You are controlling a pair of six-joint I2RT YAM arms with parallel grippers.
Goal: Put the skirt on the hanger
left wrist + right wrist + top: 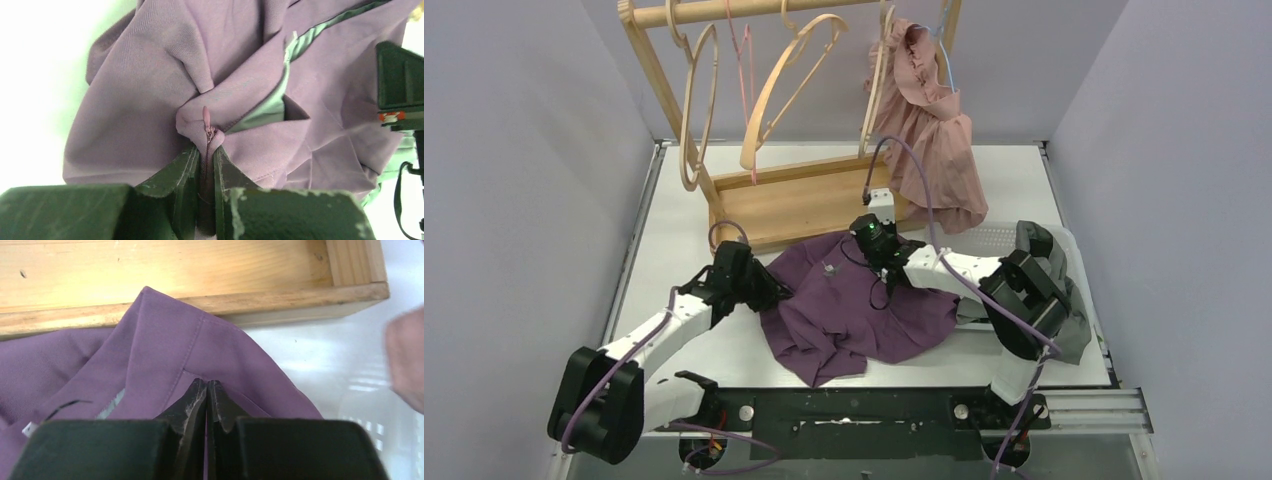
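Note:
A purple skirt (854, 315) lies crumpled on the white table in front of the wooden rack. My left gripper (769, 293) is shut on the skirt's left edge; in the left wrist view (206, 147) the jaws pinch a fold of fabric (150, 100) with the zipper pull just above them. My right gripper (876, 240) is shut on the skirt's far edge near the rack base; the right wrist view (206, 385) shows the jaws closed on the waistband (165, 350). Empty wooden hangers (789, 75) hang on the rack's rail.
The wooden rack's base tray (809, 205) stands behind the skirt and shows in the right wrist view (200, 275). A dusty pink garment (929, 130) hangs at the rack's right end. Grey cloth (1074, 325) lies at the table's right edge.

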